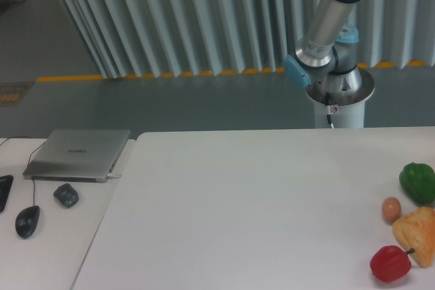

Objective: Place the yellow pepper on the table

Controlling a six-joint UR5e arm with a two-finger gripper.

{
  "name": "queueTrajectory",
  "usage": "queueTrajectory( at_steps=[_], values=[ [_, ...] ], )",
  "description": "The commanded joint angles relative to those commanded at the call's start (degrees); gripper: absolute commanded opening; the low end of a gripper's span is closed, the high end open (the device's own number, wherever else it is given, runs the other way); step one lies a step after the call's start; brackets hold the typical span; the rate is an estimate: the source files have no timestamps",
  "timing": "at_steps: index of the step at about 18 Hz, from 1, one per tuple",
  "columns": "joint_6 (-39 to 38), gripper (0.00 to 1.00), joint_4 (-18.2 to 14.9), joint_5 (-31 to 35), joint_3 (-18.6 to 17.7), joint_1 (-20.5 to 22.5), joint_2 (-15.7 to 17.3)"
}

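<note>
White table (258, 195) with rounded corner, arm base (338, 93) behind — gripper out of frame, jaws untellable

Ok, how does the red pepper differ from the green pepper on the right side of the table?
The red pepper is glossy red; the green pepper is dark green. The red pepper lies near the front edge of the table with its dark stem pointing right, toward the pastry; the green pepper sits farther back, partly cut off by the frame, with no stem showing. Both look similar in size and rest untouched on the table.
</note>
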Motion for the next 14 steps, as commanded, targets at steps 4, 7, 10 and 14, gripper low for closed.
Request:
queueTrajectory(
  at_steps=[4, 7, 10, 14],
  values=[
    [0.09, 1.00, 4.30, 0.00, -2.37, -0.09, -0.62],
    [0.00, 1.00, 4.40, 0.70, -2.55, -0.09, -0.62],
    [0.17, 0.58, 4.40, 0.97, -2.29, -0.09, -0.71],
    [0.53, 0.25, 4.23, 0.88, -1.41, -0.09, -0.27]
  ],
)
